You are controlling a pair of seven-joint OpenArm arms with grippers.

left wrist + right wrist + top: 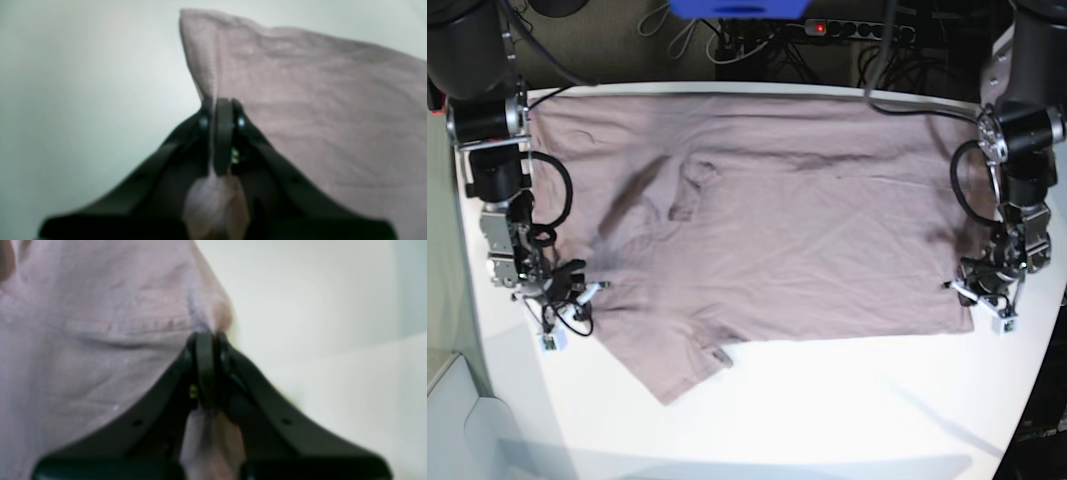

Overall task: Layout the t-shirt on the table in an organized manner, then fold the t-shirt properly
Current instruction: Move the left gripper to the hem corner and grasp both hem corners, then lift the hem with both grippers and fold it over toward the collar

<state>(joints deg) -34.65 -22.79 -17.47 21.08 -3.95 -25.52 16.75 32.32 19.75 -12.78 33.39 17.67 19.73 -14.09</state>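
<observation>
The mauve t-shirt (807, 230) lies spread sideways over the white table (847, 400), creased around its left half, with one sleeve (672, 370) pointing toward the front edge. My left gripper (985, 293) sits at the shirt's front right corner. In the left wrist view it (223, 101) is shut on a pinched fold of the t-shirt (300, 100), and cloth shows between the fingers. My right gripper (567, 298) is at the shirt's left edge. The right wrist view shows it (207, 336) shut on a hemmed fold of the t-shirt (100, 323).
Behind the table's far edge are a power strip (857, 30), tangled cables and a blue object (737, 8). Both arm bases stand at the far corners. A pale grey surface (452, 420) lies past the table's left front edge. Bare tabletop stretches in front of the shirt.
</observation>
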